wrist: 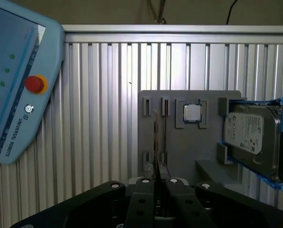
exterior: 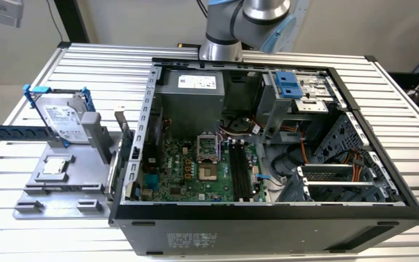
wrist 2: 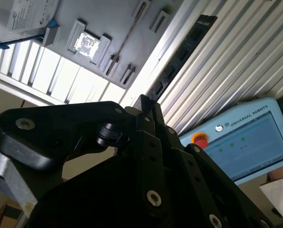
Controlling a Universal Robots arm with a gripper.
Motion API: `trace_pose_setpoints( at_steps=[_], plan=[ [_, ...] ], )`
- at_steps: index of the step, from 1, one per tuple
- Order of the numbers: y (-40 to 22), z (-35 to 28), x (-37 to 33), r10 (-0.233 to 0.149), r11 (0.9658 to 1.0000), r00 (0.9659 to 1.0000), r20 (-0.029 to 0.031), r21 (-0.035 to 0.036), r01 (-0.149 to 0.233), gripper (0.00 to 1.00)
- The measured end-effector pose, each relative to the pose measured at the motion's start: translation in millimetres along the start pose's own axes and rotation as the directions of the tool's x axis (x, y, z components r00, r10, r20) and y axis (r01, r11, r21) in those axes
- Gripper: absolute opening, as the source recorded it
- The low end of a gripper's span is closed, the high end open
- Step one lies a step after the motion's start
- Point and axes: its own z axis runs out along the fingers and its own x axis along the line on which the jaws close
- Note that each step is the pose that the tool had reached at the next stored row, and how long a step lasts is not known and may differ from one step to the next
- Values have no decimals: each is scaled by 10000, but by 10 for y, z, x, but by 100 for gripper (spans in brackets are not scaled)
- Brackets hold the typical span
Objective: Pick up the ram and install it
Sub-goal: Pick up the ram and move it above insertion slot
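Note:
My gripper (wrist 2: 148, 108) is shut on the ram (wrist 2: 180, 56), a long thin dark board with black chips that sticks out past the fingertips. In the first wrist view the ram (wrist: 156, 137) shows edge-on as a thin strip rising from between the shut fingers (wrist: 172, 186). It is held well above the grey holder tray (wrist: 179, 147). The arm (exterior: 246, 22) reaches up behind the open computer case (exterior: 268, 213). The long black memory slots (exterior: 240, 170) lie on the green motherboard inside the case.
On the holder tray (exterior: 64, 191) stand a silver hard drive in a blue frame (exterior: 67, 123) and a small square processor (exterior: 55, 166). A light-blue teach pendant with a red button (wrist: 13, 80) lies on the ribbed aluminium table (exterior: 20, 158).

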Motion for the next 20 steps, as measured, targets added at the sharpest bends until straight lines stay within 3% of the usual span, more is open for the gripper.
trace_pose_setpoints(
  at_steps=[16,20],
  plan=[
    [-206,-4,-1,0,10000,10000,0,-1,0,0],
    [-289,-5,-2,0,10000,10000,0,-5,0,0]
  ],
)
